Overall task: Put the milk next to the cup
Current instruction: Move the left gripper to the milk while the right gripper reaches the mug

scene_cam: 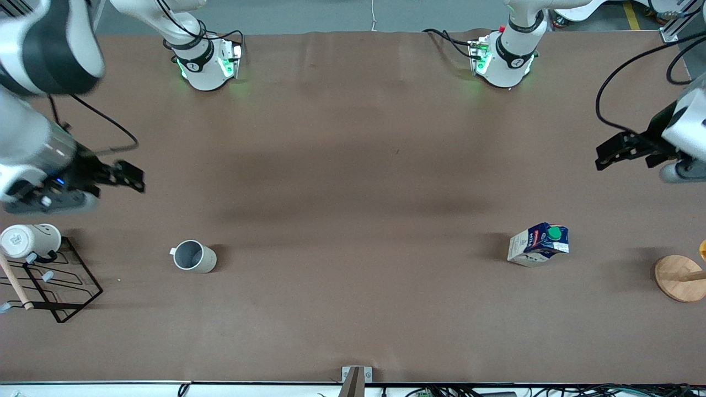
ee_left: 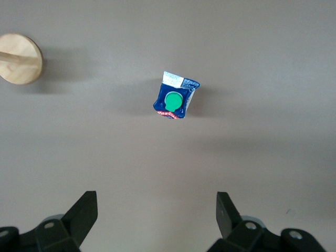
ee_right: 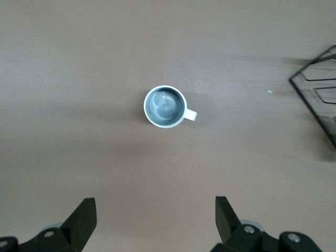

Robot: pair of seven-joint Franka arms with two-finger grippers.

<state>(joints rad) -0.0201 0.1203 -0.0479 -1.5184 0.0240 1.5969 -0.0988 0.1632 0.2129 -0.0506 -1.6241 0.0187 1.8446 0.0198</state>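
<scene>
The milk (scene_cam: 539,244), a dark blue and white carton with a green cap, stands upright toward the left arm's end of the table; it also shows in the left wrist view (ee_left: 174,101). The cup (scene_cam: 193,256), a plain grey-beige mug, stands toward the right arm's end; it also shows in the right wrist view (ee_right: 166,107). My left gripper (scene_cam: 606,154) is open and empty, high over bare table at the left arm's end. My right gripper (scene_cam: 129,177) is open and empty, high over bare table at the right arm's end. Carton and cup stand far apart.
A white mug (scene_cam: 28,240) hangs on a black wire rack (scene_cam: 60,286) with a wooden peg at the right arm's end. A round wooden stand (scene_cam: 679,277) sits at the left arm's end edge; it also shows in the left wrist view (ee_left: 20,59).
</scene>
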